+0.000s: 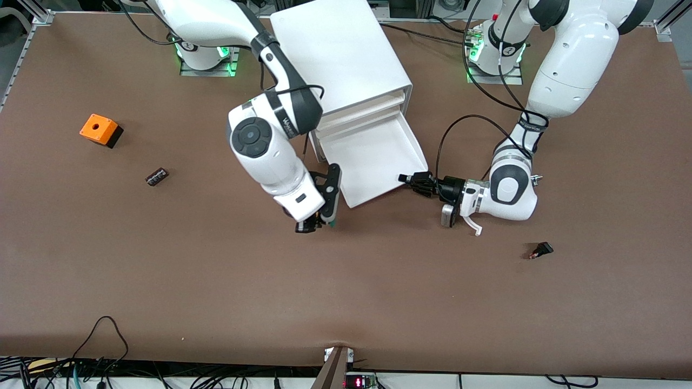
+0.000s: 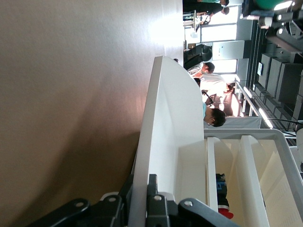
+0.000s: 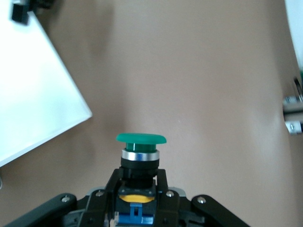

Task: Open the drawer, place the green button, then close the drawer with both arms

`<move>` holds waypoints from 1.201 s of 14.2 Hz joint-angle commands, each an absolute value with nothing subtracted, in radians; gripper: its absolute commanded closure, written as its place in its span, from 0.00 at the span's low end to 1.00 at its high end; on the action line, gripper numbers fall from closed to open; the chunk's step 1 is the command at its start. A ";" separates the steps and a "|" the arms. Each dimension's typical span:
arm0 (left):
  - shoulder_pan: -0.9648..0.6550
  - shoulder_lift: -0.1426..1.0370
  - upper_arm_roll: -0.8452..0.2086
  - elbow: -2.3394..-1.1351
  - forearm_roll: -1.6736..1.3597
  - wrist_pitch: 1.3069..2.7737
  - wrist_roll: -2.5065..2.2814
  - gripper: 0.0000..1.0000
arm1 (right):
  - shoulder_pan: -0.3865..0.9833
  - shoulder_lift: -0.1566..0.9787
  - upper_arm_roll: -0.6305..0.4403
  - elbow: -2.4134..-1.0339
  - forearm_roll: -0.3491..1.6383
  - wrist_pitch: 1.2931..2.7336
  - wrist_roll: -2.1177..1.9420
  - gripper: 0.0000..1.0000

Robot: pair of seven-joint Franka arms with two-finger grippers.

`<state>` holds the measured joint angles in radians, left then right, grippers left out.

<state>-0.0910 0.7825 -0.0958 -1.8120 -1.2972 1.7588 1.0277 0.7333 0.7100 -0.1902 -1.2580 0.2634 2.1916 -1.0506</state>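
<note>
The white cabinet stands at the back of the table, and a lower drawer is pulled out, showing a bare white floor. My left gripper is shut on the drawer's front wall at the corner toward the left arm's end. In the left wrist view its fingers clamp that wall. My right gripper is shut on the button, held over the table beside the drawer's other front corner. The right wrist view shows the green cap and the drawer's edge.
An orange box with a hole and a small dark part lie toward the right arm's end. A small black part with a red tip lies toward the left arm's end, nearer the front camera than the left gripper.
</note>
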 commanded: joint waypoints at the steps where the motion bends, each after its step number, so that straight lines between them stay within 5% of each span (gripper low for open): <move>1: -0.078 0.819 -0.072 -1.732 -1.290 1.767 0.988 1.00 | 0.773 0.719 -0.190 -1.244 0.247 2.172 -1.153 0.81; 2: -0.078 0.821 -0.072 -1.730 -1.292 1.767 0.988 1.00 | 0.790 0.726 -0.184 -1.243 0.247 2.177 -1.199 0.81; 3: -0.078 0.819 -0.072 -1.730 -1.292 1.767 0.988 0.72 | 0.796 0.727 -0.173 -1.244 0.245 2.180 -1.238 0.82; 4: -0.078 0.819 -0.072 -1.736 -1.292 1.766 1.003 0.01 | 0.805 0.729 -0.166 -1.244 0.242 2.178 -1.250 0.81; 17: -0.063 0.808 -0.072 -1.741 -1.270 1.758 0.991 0.00 | 0.940 0.758 -0.163 -1.244 0.137 2.178 -1.253 0.82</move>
<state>-0.0693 0.8062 -0.0703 -1.7542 -1.2954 1.7680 1.0066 0.9326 0.7518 -0.1613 -1.2581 0.1514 2.1827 -1.2371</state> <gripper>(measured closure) 0.000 0.670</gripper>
